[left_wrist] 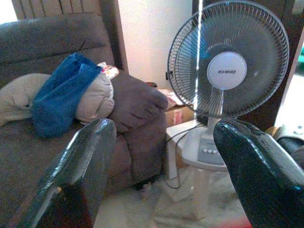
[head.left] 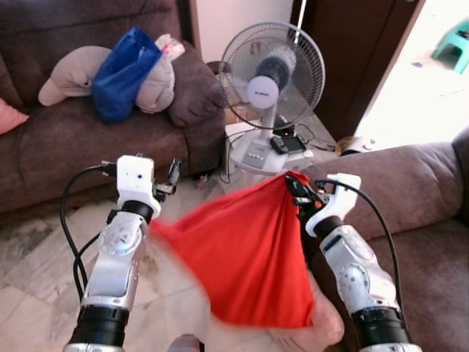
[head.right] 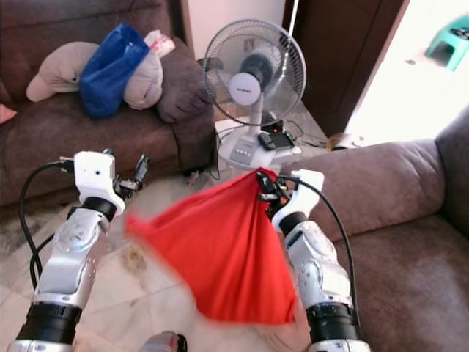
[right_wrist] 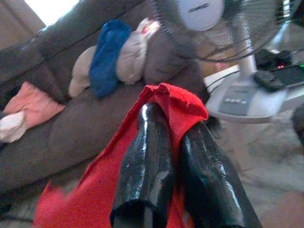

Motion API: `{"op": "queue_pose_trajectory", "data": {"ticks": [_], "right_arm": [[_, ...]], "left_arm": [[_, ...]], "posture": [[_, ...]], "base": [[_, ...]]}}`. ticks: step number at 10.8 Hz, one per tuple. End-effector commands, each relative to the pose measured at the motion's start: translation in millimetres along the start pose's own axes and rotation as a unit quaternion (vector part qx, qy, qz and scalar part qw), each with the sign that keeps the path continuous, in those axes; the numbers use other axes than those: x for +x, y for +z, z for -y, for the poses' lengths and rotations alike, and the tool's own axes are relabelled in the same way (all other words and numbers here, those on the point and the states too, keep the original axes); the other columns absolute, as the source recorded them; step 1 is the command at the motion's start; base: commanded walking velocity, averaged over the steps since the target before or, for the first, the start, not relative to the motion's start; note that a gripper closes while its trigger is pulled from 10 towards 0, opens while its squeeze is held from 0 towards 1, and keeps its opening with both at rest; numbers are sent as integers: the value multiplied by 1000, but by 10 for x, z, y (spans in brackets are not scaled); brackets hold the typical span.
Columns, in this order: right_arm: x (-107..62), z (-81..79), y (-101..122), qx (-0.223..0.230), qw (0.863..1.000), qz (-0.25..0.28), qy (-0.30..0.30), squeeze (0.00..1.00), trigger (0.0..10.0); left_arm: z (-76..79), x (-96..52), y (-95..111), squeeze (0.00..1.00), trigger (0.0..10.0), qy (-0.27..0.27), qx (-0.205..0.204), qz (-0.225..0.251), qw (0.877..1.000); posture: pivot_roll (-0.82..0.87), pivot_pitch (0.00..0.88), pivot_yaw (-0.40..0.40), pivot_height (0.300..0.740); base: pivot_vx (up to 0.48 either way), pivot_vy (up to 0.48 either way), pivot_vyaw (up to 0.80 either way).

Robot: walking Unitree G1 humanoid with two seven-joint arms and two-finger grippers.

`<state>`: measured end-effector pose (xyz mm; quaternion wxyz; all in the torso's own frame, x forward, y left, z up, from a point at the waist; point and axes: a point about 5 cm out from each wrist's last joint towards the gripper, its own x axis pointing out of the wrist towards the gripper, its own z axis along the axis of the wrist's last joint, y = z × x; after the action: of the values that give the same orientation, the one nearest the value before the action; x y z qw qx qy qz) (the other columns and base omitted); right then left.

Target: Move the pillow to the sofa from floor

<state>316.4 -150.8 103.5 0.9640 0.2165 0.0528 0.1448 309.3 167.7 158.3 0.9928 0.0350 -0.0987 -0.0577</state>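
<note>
Fan and heaped sofa ahead, floor open.

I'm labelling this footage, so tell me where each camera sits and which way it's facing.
Left and right eye views: on the head, looking forward and down at both silver arms, the right gripper pinching the red fabric pillow.
Left wrist view: along the open left gripper toward the white pedestal fan.
Right wrist view: along the right gripper's fingers, shut on the pillow.
All share the fan and the brown fabric sofa.
</note>
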Motion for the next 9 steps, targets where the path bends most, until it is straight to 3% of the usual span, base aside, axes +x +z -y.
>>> {"op": "queue_pose_trajectory", "data": {"ticks": [1,4,6,8,9], "right_arm": [[54,14,341,-16,996,82,-12,0,10000],[63,103,351,-18,996,85,-33,0,10000],[93,-11,340,-14,996,84,7,0,10000],[84,-203,325,-5,993,81,88,0,10000],[36,-392,295,-10,983,68,169,0,10000]], "left_arm": [[-95,-75,-58,0,10000,22,-20,-16,999],[-232,-137,-107,0,10000,47,-40,-30,998],[-209,-114,-88,0,10000,44,-44,-28,998],[-195,-107,-83,0,10000,42,-49,-28,998],[-215,-110,-81,0,10000,45,-49,-28,997]], "posture": [[149,0,-10,740],[155,0,-18,740],[152,0,-19,740],[150,0,-19,740],[152,0,-20,740]], "base": [[0,0,0],[0,0,0],[0,0,0],[0,0,0],[0,0,0]]}}
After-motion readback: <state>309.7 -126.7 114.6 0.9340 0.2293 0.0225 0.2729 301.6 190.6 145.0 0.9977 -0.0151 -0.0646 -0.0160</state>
